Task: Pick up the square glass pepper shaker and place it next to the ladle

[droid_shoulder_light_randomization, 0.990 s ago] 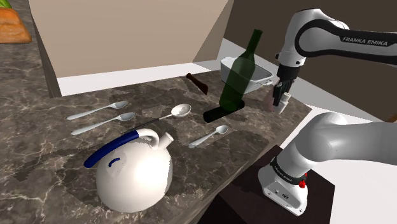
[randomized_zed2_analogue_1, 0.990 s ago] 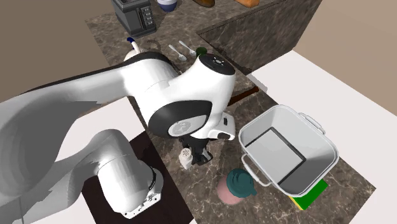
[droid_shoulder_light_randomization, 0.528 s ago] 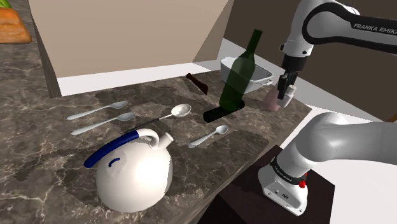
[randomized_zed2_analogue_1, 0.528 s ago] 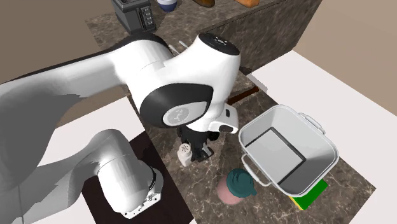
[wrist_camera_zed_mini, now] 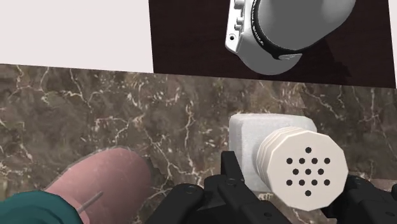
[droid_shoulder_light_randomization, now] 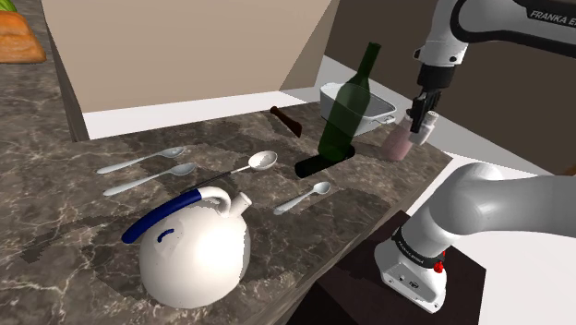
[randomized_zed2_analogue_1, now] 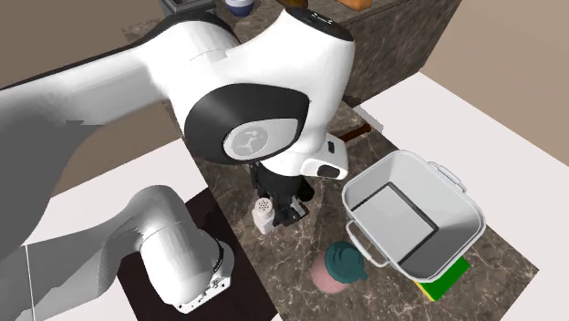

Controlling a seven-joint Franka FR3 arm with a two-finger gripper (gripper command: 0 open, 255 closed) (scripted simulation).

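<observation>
Locate the pepper shaker [wrist_camera_zed_mini: 280, 153], a white square body with a round perforated cap, between the two black fingers of the gripper [wrist_camera_zed_mini: 294, 186]; the fingers are closed against its sides and hold it. In the shoulder view you find the pepper shaker [droid_shoulder_light_randomization: 427, 128] in the gripper [droid_shoulder_light_randomization: 423, 120], hanging above the far right end of the marble counter [droid_shoulder_light_randomization: 55, 185]. A pink soap bottle stands at 8 o'clock of the shaker, just beside it. The ladle [droid_shoulder_light_randomization: 262, 162] lies at 9 o'clock, well apart, and a dark green bottle [droid_shoulder_light_randomization: 346, 106] stands between ladle and shaker. A white kettle [droid_shoulder_light_randomization: 194, 254] with a blue handle sits at 7 o'clock of the ladle. In the second exterior view the pepper shaker [randomized_zed2_analogue_1: 263, 212] shows under the arm's wrist, the pink soap bottle with its teal lid at 4 o'clock, and a white pan [randomized_zed2_analogue_1: 456, 196] at 3 o'clock.
</observation>
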